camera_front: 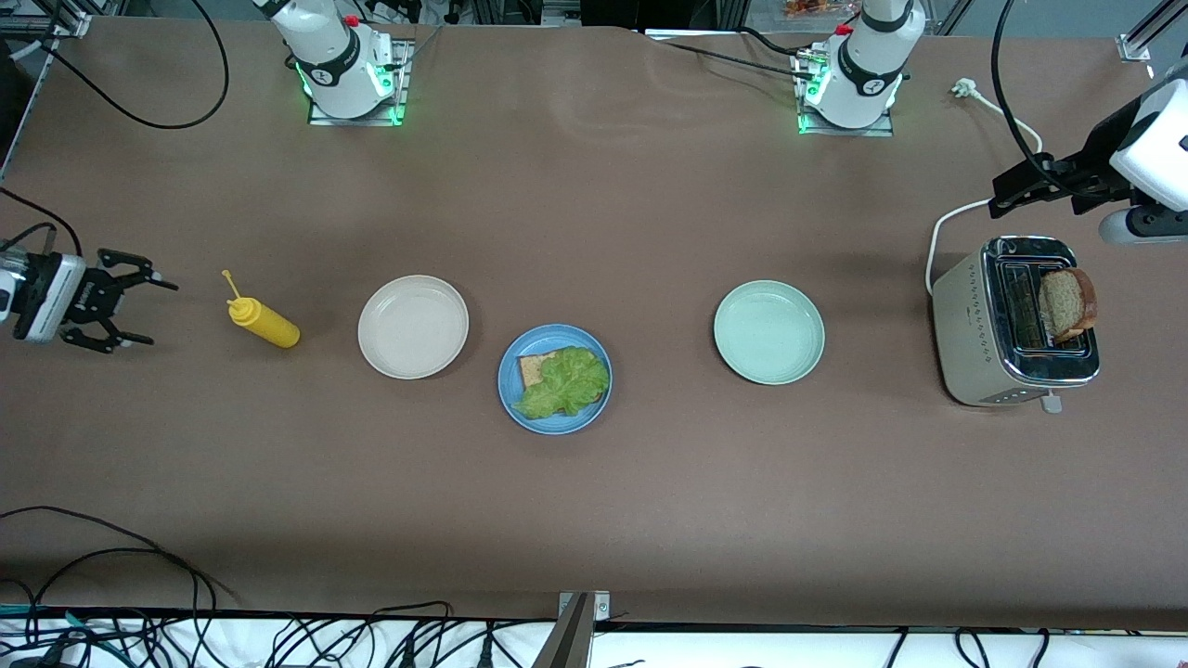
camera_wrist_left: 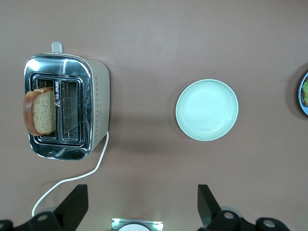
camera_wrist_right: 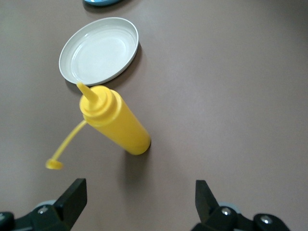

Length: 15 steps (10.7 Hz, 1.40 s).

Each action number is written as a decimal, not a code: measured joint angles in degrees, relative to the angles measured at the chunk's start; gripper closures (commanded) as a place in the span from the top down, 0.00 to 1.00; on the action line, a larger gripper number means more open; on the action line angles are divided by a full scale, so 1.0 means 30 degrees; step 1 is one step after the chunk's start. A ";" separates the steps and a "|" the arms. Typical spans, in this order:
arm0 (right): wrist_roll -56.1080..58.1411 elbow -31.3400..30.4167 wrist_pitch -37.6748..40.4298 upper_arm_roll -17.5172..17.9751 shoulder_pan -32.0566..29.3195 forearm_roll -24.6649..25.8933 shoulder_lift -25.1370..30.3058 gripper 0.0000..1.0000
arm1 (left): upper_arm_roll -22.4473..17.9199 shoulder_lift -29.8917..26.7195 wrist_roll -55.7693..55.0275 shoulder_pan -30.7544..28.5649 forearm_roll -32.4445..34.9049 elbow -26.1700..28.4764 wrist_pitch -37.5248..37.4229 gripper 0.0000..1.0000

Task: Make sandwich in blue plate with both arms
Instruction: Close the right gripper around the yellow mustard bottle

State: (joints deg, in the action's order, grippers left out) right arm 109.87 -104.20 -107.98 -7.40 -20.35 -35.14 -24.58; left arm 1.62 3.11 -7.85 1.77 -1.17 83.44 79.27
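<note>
a brown table [camera_front: 594, 510] fills the front view, with two white arm bases along its top edge. near the middle lies the blue plate [camera_front: 520, 401], holding a bread slice [camera_front: 531, 368] under a ruffled green lettuce leaf [camera_front: 562, 380]. a beige plate [camera_front: 413, 327] and a yellow mustard bottle [camera_front: 264, 322] sit toward the right arm's end; a mint-green plate [camera_front: 768, 331] and a toaster [camera_front: 970, 334] with a second bread slice [camera_front: 1067, 303] standing in its slot sit toward the left arm's end. the right gripper [camera_front: 130, 301] hangs spread and empty at its end of the table, well apart from the blue plate; the left gripper [camera_front: 1007, 195] hangs above the toaster. the left wrist view looks down on toaster, bread and mint-green plate, its fingers [camera_wrist_left: 77, 204] wide apart, holding nothing. the right wrist view shows the mustard bottle and beige plate, its fingers [camera_wrist_right: 74, 197] likewise parted and empty.
</note>
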 measured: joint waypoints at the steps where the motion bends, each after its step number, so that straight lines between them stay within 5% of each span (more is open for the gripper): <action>1: 0.2803 0.0003 -0.0006 -0.0101 -0.0316 -0.1698 -0.0953 1.00 | 0.0299 0.0000 -0.0006 0.0009 0.0000 -0.0003 0.0000 1.00; 6: 1.0898 0.0021 0.0884 -0.0247 -0.0979 -0.5213 -0.3748 1.00 | 0.0943 0.0000 -0.0941 0.0050 -0.0001 -0.0009 0.0000 1.00; 15: 1.2338 0.0054 0.3776 0.0149 -0.0956 -0.6700 -0.5966 0.96 | 0.0776 0.0001 -0.0980 0.0005 -0.0001 -0.0010 0.0000 1.00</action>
State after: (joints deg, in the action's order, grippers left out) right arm 146.88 -104.04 -96.65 -6.95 -23.22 -55.24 -42.48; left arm 3.95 3.11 -10.79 1.78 -1.18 83.41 79.27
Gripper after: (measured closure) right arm 0.035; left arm 0.000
